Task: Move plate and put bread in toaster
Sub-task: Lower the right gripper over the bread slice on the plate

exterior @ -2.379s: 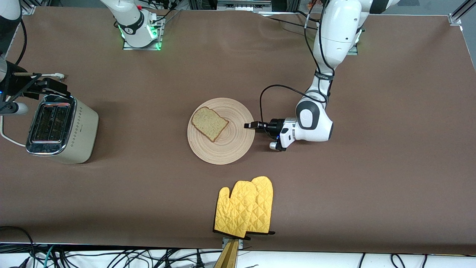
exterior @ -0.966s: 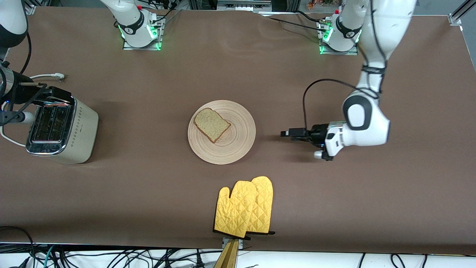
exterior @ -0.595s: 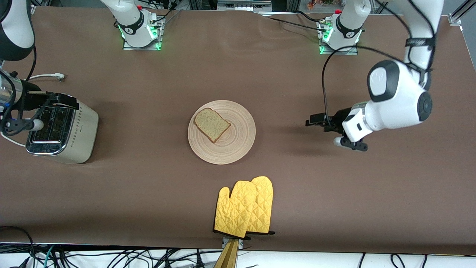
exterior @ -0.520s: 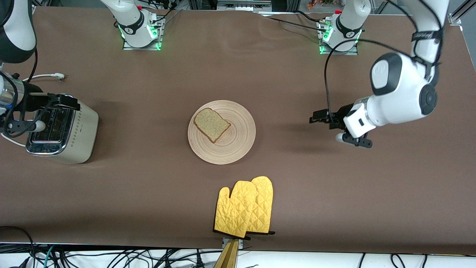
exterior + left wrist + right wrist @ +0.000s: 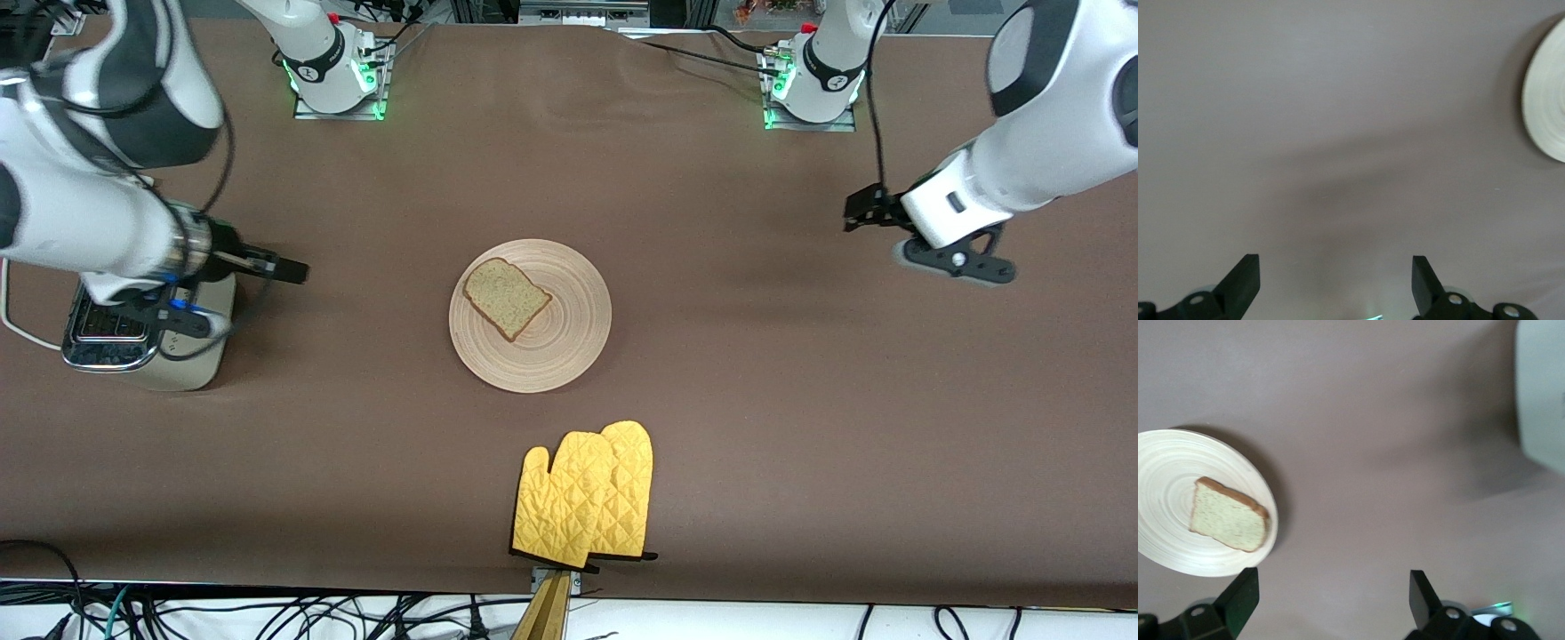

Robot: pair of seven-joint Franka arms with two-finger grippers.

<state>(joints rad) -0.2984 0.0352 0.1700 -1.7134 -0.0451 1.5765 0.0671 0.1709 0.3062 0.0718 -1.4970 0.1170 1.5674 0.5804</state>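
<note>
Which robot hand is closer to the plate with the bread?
The right gripper, the one reaching out from beside the toaster. Its open fingers point down toward the table. The left gripper hangs over bare table, farther from the plate.

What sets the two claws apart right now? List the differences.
The left claw hangs over bare table toward the left arm's end; the right claw is beside the toaster, pointing down toward the table. The right wrist view shows the bread; the left shows only the plate's edge. Both are open and empty.
</note>
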